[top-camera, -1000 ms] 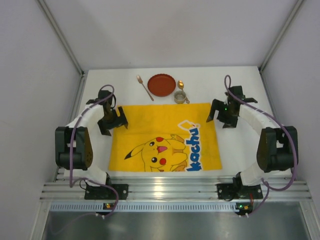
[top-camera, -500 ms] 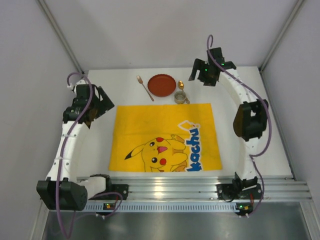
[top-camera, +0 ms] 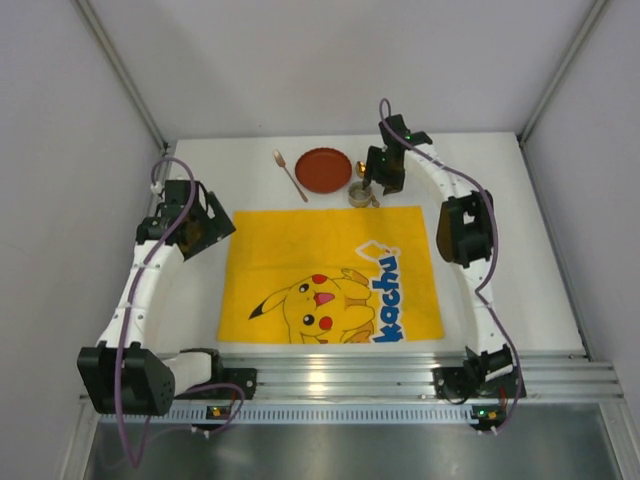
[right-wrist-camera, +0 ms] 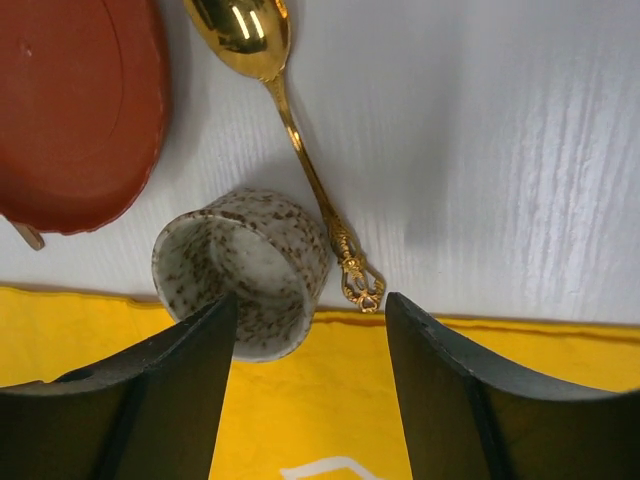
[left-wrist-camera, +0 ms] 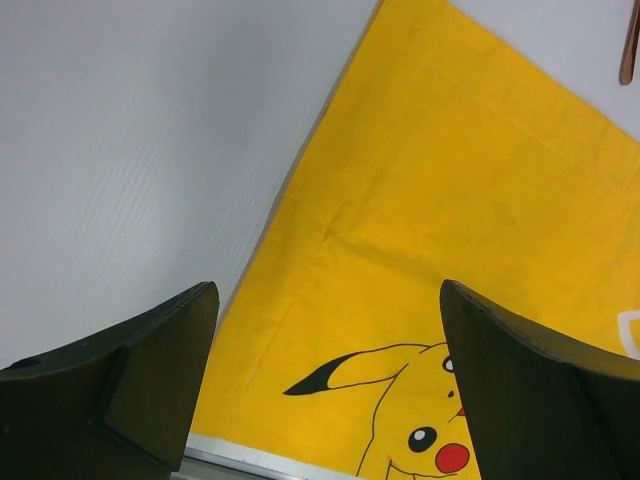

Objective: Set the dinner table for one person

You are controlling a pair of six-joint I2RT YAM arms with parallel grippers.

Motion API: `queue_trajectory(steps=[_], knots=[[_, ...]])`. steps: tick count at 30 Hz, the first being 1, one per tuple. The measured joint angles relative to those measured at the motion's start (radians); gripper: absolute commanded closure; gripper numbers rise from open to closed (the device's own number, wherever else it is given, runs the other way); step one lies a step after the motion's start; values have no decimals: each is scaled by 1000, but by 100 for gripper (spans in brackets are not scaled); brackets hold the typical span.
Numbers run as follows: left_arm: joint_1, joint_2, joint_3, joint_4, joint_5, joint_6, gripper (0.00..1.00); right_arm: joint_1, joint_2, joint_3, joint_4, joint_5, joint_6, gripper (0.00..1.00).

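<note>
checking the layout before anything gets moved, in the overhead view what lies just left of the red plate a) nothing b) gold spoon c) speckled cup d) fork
d, the fork lies just left of the red plate, while the spoon and the cup sit on its right side.

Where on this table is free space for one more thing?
The yellow mat is bare; so is the far right corner of the table. Crowded: far centre, with fork, plate, cup and spoon close by the right end effector.
</note>
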Motion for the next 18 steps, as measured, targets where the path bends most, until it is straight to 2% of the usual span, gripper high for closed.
queue_trajectory(steps=[2,8,11,13,14,16,17,18], knots=[[0,4,-3,0,0,3,4,14,0,0,1,3,1,45],[0,28,-3,0,7,10,4,37,6,0,1,26,12,55],[0,37,-3,0,7,16,4,37,16,0,1,40,16,70],[0,37,-3,0,7,20,4,37,23,0,2,53,17,75],[0,37,-2,0,8,23,4,37,28,0,2,59,17,83],[0,39,-2,0,14,26,5,37,36,0,5,63,16,92],[0,39,-2,0,18,26,5,37,38,0,5,67,13,100],[0,40,-2,0,24,27,6,37,39,0,6,68,14,100]])
